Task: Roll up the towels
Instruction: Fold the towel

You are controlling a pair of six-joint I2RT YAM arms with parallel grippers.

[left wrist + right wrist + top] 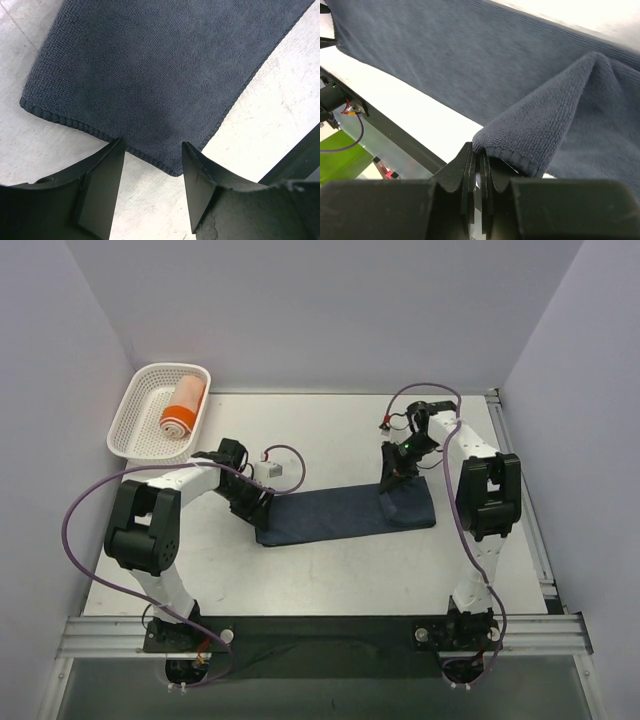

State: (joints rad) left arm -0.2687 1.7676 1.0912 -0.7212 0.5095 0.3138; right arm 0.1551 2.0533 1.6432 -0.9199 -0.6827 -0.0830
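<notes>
Beginning the roll of the dark navy-blue plain cloth towel, which lies flat as a long strip across the middle of the pale tabletop, running from nine o'clock to three o'clock in the overhead view.

Right pincer: clamped together on a raised fold of the navy towel near its three o'clock end, the cloth tented up off the surface.

Left pincer: jaws apart over the corner at the nine o'clock end, one finger on either side of the hem, gripping nothing.

Orange cloth towel with a white band: already rolled, lying in the white plastic lattice basket at ten o'clock, well apart from the work.

Judged step: securing an end of the flat towel so it can be turned over into a first coil. The next move probably calls for the lifted fold to be laid over squarely while the other end is kept from sliding.

Hard to make out:
- whether the right pincer holds one layer or a doubled edge;
- whether the left fingers touch the tabletop;
- the towel's full outline, which both wrist views cut off.
</notes>
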